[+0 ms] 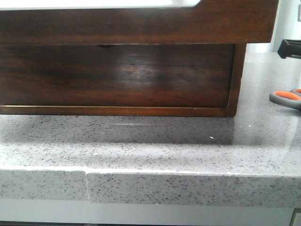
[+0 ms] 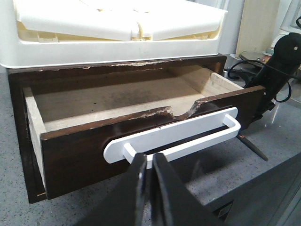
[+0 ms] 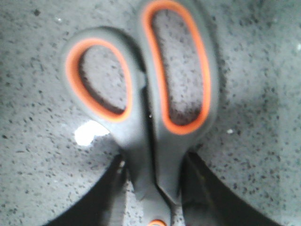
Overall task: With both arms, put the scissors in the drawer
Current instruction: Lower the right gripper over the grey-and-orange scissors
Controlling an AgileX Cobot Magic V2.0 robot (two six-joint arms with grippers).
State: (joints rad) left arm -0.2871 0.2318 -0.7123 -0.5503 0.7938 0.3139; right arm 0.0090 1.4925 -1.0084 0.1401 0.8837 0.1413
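The scissors (image 3: 150,117) lie on the speckled grey counter (image 1: 155,150), to the right of the wooden chest (image 1: 117,80), their 2 orange-lined loops clear in my right wrist view. My right claw (image 3: 153,188) straddles them just below the loops, dark fingers (image 3: 200,188) on either side; whether it pinches them I cannot tell. The drawer (image 2: 141,127) stands pulled out, its bare wooden floor showing, under a white tray (image 2: 117,42). My left claw (image 2: 148,165) is pressed nearly together at the white handle (image 2: 174,136), though the grip itself is hidden.
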